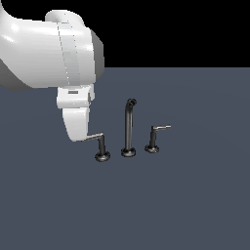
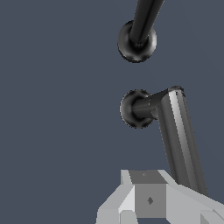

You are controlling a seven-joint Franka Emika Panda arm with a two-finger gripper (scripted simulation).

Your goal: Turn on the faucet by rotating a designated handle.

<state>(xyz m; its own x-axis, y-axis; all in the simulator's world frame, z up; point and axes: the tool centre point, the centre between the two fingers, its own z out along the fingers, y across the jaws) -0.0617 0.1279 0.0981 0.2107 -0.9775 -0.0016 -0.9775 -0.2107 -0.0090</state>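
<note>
The faucet stands on the dark floor as three pieces, with the tall curved-top spout point(image 1: 128, 127) in the middle. On the exterior view's left is the handle point(image 1: 101, 145), an L-shaped post on a round base. Its pale lever bar point(image 1: 96, 135) runs towards the exterior view's left until it meets my white hand point(image 1: 77, 123), which hides the fingers. In the wrist view the handle's lever point(image 2: 177, 135) runs from its post and base point(image 2: 135, 108) down beside my gripper point(image 2: 151, 205). The grey fingers point(image 2: 131, 203) sit right at the lever's end; their gap is not visible.
The smaller twin handle point(image 1: 153, 141) stands on the exterior view's right of the spout, its lever pointing right. The spout's base point(image 2: 137, 41) lies just beyond the handle's base in the wrist view. My bulky white arm point(image 1: 49, 49) fills the upper left of the exterior view.
</note>
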